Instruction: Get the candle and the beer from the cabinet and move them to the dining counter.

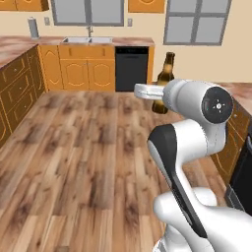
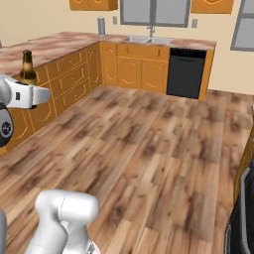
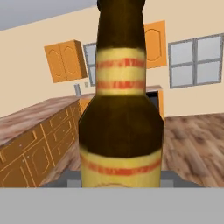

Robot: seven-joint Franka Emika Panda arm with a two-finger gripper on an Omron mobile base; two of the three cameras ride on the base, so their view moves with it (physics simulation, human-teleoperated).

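Currently the beer (image 3: 120, 127) is upright, long axis vertical, clamped low on its body by the fingers (image 3: 120, 179), carried mid-air over the wood floor (image 1: 74, 157), far from any table. Label is tan with red stripes, no readable writing. Sink table (image 1: 88, 42) lies far ahead

Black dishwasher (image 1: 131, 67) right of the sink (image 1: 88, 40).

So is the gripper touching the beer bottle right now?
Touching. In the left base view the beer stands upright above the floor, carried in the gripper; the hand view shows it close up.
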